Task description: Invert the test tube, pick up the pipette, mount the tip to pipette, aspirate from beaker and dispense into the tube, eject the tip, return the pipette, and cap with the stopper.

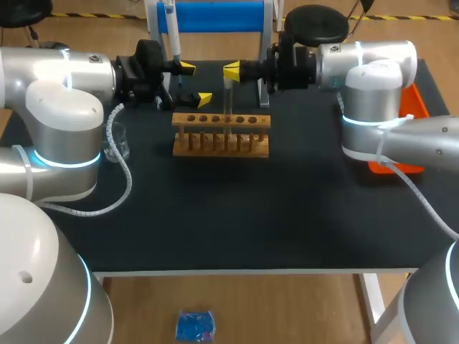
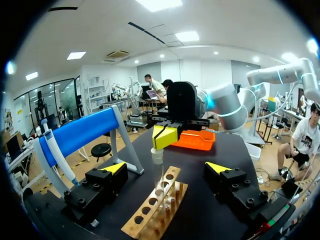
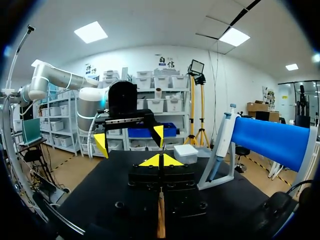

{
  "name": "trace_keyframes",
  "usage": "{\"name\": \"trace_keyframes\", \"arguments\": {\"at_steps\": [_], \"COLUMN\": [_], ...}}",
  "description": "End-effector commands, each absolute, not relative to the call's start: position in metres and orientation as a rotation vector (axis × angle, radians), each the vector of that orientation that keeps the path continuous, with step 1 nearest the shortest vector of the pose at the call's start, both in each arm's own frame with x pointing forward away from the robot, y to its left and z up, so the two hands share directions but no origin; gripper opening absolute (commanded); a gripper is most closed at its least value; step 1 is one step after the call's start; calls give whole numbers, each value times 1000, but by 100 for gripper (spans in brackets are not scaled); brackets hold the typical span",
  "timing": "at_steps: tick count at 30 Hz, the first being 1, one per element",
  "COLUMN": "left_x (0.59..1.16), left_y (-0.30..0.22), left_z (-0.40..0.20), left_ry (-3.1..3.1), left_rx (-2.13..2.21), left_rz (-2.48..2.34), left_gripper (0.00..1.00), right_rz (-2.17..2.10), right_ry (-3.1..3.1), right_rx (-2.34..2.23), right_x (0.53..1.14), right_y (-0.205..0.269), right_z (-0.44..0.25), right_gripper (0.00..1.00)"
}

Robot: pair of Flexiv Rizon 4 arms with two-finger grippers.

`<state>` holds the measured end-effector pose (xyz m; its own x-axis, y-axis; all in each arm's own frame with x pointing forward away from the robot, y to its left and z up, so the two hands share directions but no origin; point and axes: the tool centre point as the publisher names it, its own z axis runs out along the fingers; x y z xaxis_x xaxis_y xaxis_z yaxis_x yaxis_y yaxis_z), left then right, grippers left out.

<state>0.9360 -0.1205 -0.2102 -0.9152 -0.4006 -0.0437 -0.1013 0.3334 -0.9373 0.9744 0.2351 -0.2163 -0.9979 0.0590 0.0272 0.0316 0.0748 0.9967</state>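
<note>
Wooden rack point(image 1: 221, 136) sits mid-frame on the black surface point(image 1: 237, 215). A little clear beaker point(image 1: 117, 142) is off at the left, tucked by the left arm point(image 1: 64, 79). Straight above the rack's middle holes the test tube point(image 1: 228, 100) stands upright. Right at its top are the right jaws, which are shut on each other with no tube between them, with the right arm point(image 1: 373, 64) coming in from the upper right. The tube's lower end is down in a hole. Meanwhile the left jaws are spread wide, holding nothing, just left of the tube. Furthest back, at the top of the frame, the pipette point(image 1: 172, 32) hangs on its blue stand point(image 1: 215, 16).

My worry is that glass pinched that high is a slippery hold, so a flip could let it slide or drop. With the bottom in a hole, any sideways push would snag and drag or tip the rack. And the left jaws are close enough that a tipping tube could clip them.
</note>
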Motion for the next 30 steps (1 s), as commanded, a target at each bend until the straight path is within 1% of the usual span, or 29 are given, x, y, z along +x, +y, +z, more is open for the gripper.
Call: {"name": "trace_keyframes", "arguments": {"at_steps": [1,30], "left_x": [936,936], "left_y": [-120,-120], "left_z": [-211,-211], "left_ry": [2331,2331], "left_rx": [-450,-450], "left_rz": [-1613,-1613], "left_gripper": [100,100], "right_rz": [2122,2122], "right_ry": [2291,2302], "right_rx": [92,144], "right_x": [977,976], "right_y": [237,236], "right_z": [-219,-239], "right_gripper": [0,0]}}
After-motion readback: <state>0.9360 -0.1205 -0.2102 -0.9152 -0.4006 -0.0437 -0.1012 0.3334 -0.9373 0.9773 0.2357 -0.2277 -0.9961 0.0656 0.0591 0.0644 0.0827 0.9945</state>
